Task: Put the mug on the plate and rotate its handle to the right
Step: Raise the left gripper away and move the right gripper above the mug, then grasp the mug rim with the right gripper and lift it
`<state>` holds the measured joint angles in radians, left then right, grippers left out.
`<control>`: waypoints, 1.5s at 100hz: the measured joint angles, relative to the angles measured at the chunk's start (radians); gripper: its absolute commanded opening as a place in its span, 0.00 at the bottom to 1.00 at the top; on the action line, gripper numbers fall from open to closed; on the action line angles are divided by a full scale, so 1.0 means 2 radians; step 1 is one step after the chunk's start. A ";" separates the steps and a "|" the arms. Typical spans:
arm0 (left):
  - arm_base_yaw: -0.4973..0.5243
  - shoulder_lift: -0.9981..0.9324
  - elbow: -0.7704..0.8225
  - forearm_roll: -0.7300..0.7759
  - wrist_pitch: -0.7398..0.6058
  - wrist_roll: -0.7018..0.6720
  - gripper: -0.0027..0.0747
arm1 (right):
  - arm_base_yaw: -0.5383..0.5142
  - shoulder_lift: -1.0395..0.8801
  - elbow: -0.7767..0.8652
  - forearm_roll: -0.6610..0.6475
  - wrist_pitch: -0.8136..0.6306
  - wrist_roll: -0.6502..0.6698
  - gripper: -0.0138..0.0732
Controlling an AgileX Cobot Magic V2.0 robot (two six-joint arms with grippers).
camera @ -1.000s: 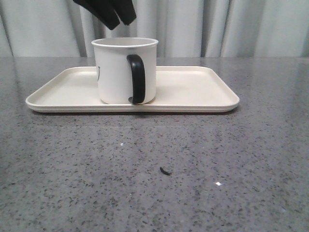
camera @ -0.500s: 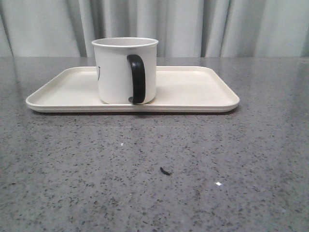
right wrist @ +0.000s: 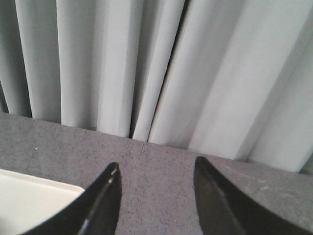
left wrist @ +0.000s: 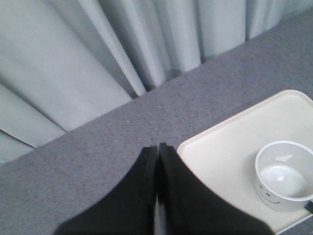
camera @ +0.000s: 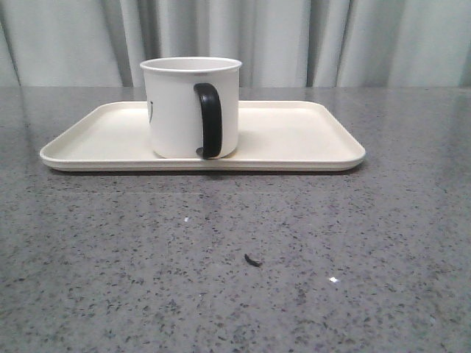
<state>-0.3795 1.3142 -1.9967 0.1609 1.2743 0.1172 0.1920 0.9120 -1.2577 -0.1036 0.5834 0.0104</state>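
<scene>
claw gone from above mug [camera: 190, 107] | left claw [left wrist: 157, 149] pressed closed, empty | right claw [right wrist: 155, 177] spread, empty

The mug [camera: 190, 107] looks enamelled, its handle [camera: 209, 120] glossy black (table [camera: 294, 257] polished speckled stone).

so the mug [camera: 191, 107] sits upright on the plate [camera: 294, 140], left of its middle, and the handle [camera: 208, 120] faces the camera (just a touch right of the mug's centre). plate lies on the table [camera: 235, 250], curtain [camera: 294, 40] behind it, a small speck [camera: 252, 259] on the table in front
</scene>
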 measured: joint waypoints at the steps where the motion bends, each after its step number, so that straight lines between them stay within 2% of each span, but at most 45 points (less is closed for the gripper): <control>1: 0.000 -0.005 0.001 0.002 0.000 -0.001 0.01 | 0.000 0.002 -0.004 0.000 0.000 0.000 0.57; 17: 0.000 -0.058 0.031 0.031 0.005 -0.021 0.01 | 0.021 0.045 -0.073 0.002 0.020 -0.001 0.57; 38: 0.000 -0.103 0.089 0.046 0.006 -0.038 0.01 | 0.099 0.143 -0.178 0.017 0.099 -0.028 0.57; 52: 0.000 -0.125 0.130 0.052 0.006 -0.043 0.01 | 0.144 0.206 -0.218 0.035 0.159 -0.038 0.57; 78: 0.000 -0.155 0.185 0.055 0.006 -0.054 0.01 | 0.190 0.291 -0.224 0.069 0.201 -0.043 0.57; 104: 0.000 -0.167 0.204 0.056 0.006 -0.059 0.01 | 0.219 0.352 -0.224 0.083 0.207 -0.043 0.57; 150: 0.000 -0.167 0.205 0.056 0.006 -0.059 0.01 | 0.222 0.393 -0.224 0.096 0.207 -0.043 0.57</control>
<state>-0.3795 0.9800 -1.5862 0.2719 1.2859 0.0000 0.6364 1.6981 -1.7049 0.0874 0.9968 -0.0747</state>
